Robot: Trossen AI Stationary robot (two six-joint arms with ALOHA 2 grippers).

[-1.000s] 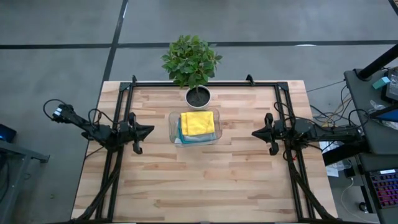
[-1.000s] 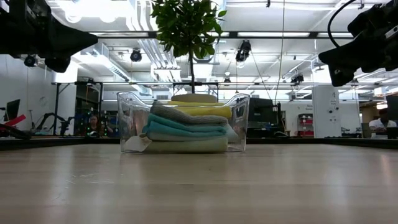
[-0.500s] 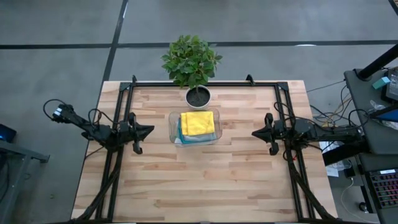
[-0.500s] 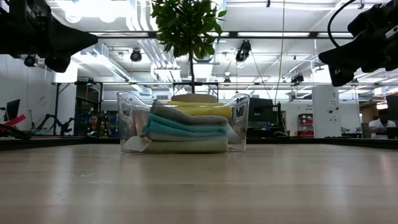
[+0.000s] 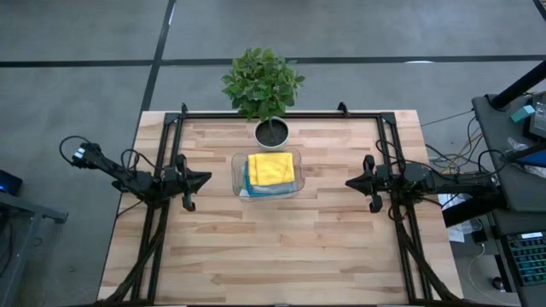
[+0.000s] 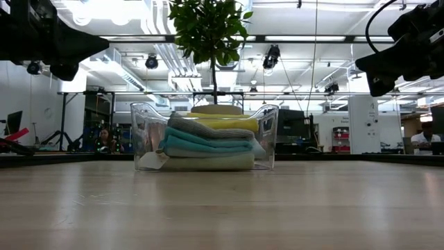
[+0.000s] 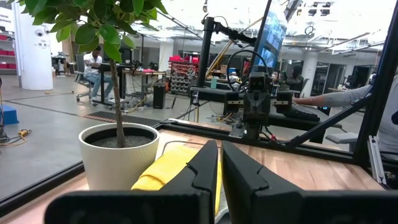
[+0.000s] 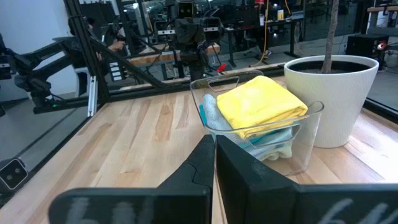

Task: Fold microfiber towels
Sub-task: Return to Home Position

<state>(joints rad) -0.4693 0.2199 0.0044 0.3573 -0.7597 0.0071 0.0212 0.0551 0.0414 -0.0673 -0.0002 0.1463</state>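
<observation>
Overhead, the butcher-block wooden table [image 5: 281, 247] shows pale planks with a fine grain, edged by a black frame [image 5: 358, 114] of thin rails. At the centre of the picture sits a clear plastic tray [image 5: 235, 175], a rounded rectangle, and in it the microfiber towels lie stacked. The yellow towel [image 5: 270, 168] is on top, a soft folded square, with bluish edges of the cloths below showing at its left and lower sides. Just above the tray in the picture stands a potted plant [image 5: 263, 79], bushy and leafy, in a round white pot [image 5: 272, 133]. The left gripper [image 5: 206, 179] points at the tray from the left and the right gripper [image 5: 349, 182] from the right, both well apart from it.

From table height, the tray's glossy walls let the stack show through. The grey towel [image 6: 198, 128] lies plush at the upper left with the yellow one beside and behind it. The teal towel [image 6: 208, 141] comes next, then the light blue towel [image 6: 208, 151], and the sage green towel [image 6: 208, 163] is at the bottom. Both grippers hang dark in the upper corners, above the table.

Past the left wrist, the two matt dark fingers [image 7: 205, 168] are pressed together with only a hairline between them, holding nothing. They hide part of the fuzzy yellow fold, and the smooth pot stands just beside it. A person's sleeve [image 7: 339, 98] shows beyond the table.

Past the right wrist, that arm's fingers [image 8: 199, 163] are likewise closed and empty. Ahead of them the tray holds the yellow fold uppermost, with the pot just beside it.
</observation>
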